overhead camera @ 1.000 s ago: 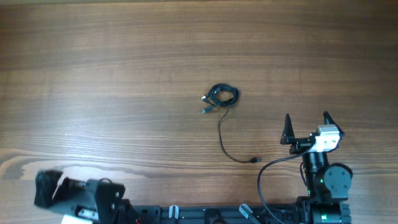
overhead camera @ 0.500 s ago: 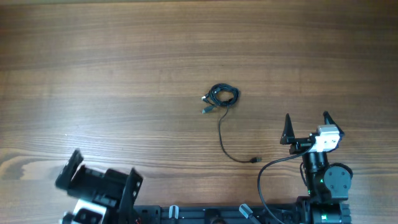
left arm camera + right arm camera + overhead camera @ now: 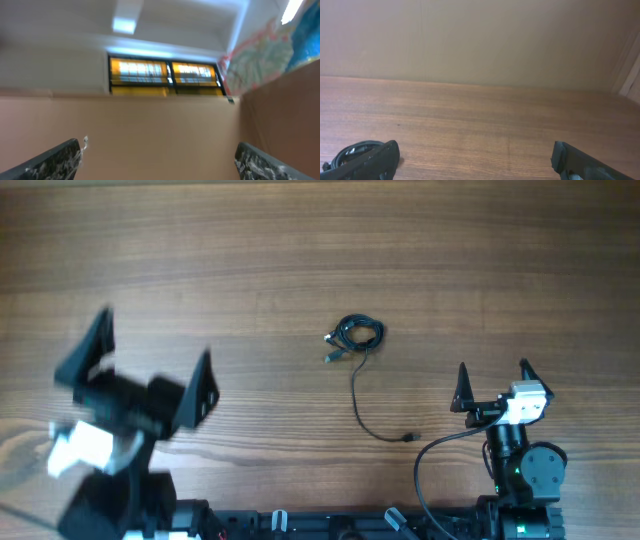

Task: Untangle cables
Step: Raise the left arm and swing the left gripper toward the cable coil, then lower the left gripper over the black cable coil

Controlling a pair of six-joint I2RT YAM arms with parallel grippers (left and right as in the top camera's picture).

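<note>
Shows thin black cables (image 3: 357, 333) bunched in a coil on brown wooden worktop (image 3: 300, 240), untouched; left gripper (image 3: 157, 333) and right gripper (image 3: 493, 365) spread wide, empty; untangling not yet begun.

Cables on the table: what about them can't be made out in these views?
- Overhead: the cables are too small; how many strands the coil holds, and how they cross, cannot be told.
- Right wrist: the cables sit in the lower left corner, partly behind a finger.
- Left wrist: blurred, aimed at a wall and window; no table shown.
- Overhead: the left end effector is blurred.
</note>
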